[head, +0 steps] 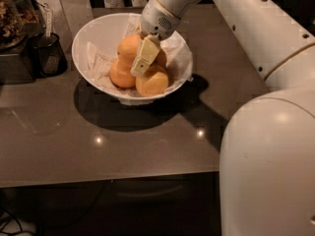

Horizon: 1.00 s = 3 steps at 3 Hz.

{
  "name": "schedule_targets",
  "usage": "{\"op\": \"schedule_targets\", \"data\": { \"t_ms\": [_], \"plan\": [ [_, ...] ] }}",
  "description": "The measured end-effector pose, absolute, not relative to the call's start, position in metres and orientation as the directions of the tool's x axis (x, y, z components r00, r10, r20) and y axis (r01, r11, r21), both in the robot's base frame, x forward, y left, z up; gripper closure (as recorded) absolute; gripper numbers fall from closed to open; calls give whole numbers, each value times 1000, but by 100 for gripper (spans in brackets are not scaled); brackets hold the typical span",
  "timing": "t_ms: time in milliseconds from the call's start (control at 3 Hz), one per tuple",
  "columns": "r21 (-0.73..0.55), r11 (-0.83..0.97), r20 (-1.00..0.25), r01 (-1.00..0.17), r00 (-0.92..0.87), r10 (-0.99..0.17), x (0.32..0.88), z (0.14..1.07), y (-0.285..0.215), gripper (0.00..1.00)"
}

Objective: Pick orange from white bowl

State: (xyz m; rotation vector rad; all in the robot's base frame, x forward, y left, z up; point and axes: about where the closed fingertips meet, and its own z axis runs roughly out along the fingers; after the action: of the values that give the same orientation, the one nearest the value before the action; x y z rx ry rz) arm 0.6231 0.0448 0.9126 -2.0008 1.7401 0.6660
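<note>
The white bowl, lined with crumpled white paper, stands at the back of the dark table and holds several orange-coloured fruits. The orange lies on top of the pile. A deeper-orange fruit lies at the lower left and a paler yellowish one at the front right. A smaller one is partly hidden behind. My gripper is inside the bowl, pressed against the right side of the orange, its cream-coloured part lying across the pile. The white arm reaches in from the upper right.
A small black cup stands left of the bowl, beside a dark container at the far left edge. The robot's white body fills the lower right. The table's front edge runs across the lower part of the view.
</note>
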Motion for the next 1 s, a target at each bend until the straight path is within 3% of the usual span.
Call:
{"op": "schedule_targets", "data": {
  "t_ms": [667, 1000],
  "plan": [
    [7, -141, -594, -990, 109, -797, 623, 913, 45, 88],
    [7, -141, -594, -990, 109, -797, 623, 915, 45, 100]
  ]
}}
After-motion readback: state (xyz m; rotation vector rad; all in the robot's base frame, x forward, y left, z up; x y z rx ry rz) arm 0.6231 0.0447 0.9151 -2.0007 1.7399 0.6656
